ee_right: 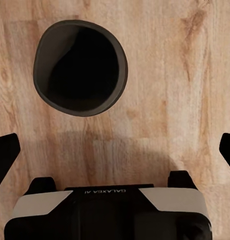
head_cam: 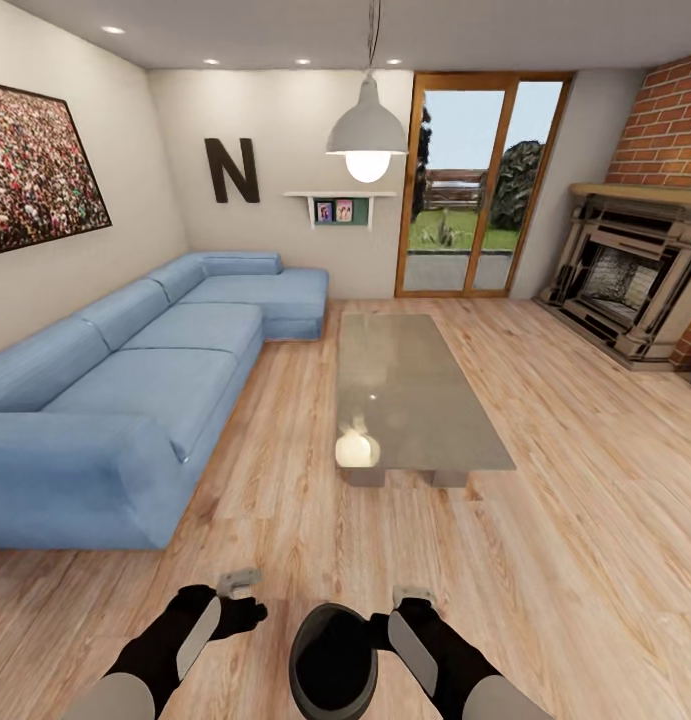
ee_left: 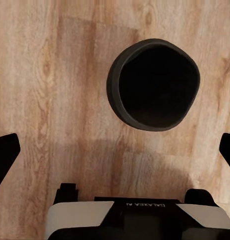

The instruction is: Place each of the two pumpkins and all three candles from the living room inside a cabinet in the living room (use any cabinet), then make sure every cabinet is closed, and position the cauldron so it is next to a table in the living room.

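The matte-black cauldron [head_cam: 333, 665] stands on the plank floor right in front of me, between my two arms, its wide mouth facing up. My left gripper [head_cam: 241, 598] hovers to its left and my right gripper [head_cam: 411, 603] close to its right rim. In the wrist views the cauldron [ee_left: 153, 85] [ee_right: 80, 67] sits off to one side, beyond the fingertips. The left gripper [ee_left: 115, 152] and right gripper [ee_right: 115, 152] are both spread wide with only floor between the fingers. The long glossy table [head_cam: 415, 400] lies ahead, apart from the cauldron. The pumpkins, candles and cabinet are out of view.
A big blue corner sofa [head_cam: 135, 390] fills the left side. A stone fireplace [head_cam: 625, 280] stands at the right under a brick wall. Wood-framed glass doors [head_cam: 475, 190] are at the back, and a pendant lamp [head_cam: 366, 135] hangs over the table. Open floor lies between me and the table.
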`<state>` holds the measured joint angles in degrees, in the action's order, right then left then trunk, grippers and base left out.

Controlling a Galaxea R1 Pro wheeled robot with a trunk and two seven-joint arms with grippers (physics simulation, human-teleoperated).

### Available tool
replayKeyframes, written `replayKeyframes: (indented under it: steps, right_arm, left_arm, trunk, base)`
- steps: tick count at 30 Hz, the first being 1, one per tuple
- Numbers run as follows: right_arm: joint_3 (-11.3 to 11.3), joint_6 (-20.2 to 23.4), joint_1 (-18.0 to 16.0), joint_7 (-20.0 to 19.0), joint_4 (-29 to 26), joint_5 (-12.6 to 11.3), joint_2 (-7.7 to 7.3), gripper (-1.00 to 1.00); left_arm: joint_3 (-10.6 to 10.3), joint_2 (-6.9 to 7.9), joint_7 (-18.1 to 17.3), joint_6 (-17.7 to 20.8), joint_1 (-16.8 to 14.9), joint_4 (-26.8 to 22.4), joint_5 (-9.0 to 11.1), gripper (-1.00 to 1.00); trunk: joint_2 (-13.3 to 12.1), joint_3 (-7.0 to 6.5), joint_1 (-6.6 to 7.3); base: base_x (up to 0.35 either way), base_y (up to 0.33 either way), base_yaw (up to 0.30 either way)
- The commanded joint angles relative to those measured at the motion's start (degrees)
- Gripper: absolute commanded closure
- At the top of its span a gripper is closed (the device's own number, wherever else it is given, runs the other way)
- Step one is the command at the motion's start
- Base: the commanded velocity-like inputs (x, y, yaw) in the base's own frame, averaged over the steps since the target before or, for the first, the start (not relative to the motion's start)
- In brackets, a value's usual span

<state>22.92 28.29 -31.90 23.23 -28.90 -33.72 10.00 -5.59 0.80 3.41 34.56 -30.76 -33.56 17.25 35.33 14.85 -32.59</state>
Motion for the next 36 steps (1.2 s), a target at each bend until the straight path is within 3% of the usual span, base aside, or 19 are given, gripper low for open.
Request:
replayKeyframes:
  steps: [1,26,32,36]
  right_arm:
    - [0.0,0.0,0.0,0.0,0.0,0.0,0.00,-1.00]
    - [0.0,-0.3,0.0,0.2,-0.2,0.1,0.00,-1.00]
    - [0.0,-1.0,0.0,0.1,0.0,0.0,0.00,-1.00]
    - [0.0,-1.4,0.0,0.1,0.0,0.0,0.00,-1.00]
  left_arm:
    - [0.0,0.00,-0.1,-0.1,0.0,0.3,0.0,-1.00]
    - [0.1,-0.56,-0.3,-1.6,0.0,1.9,0.0,-1.00]
    - [0.0,-2.47,-0.3,-7.7,0.0,7.0,-0.1,-1.00]
    - [0.0,-2.96,-0.3,-9.4,0.0,9.0,-0.2,-1.00]
  trunk:
    - [0.4,0.19,-0.22]
    - [10.4,4.67,-5.72]
    - [12.9,5.75,-7.03]
    - [14.5,6.47,-7.91]
  base:
    - [0.000,0.000,0.000]
    - [0.000,0.000,0.000]
    - [0.000,0.000,0.000]
    - [0.000,0.000,0.000]
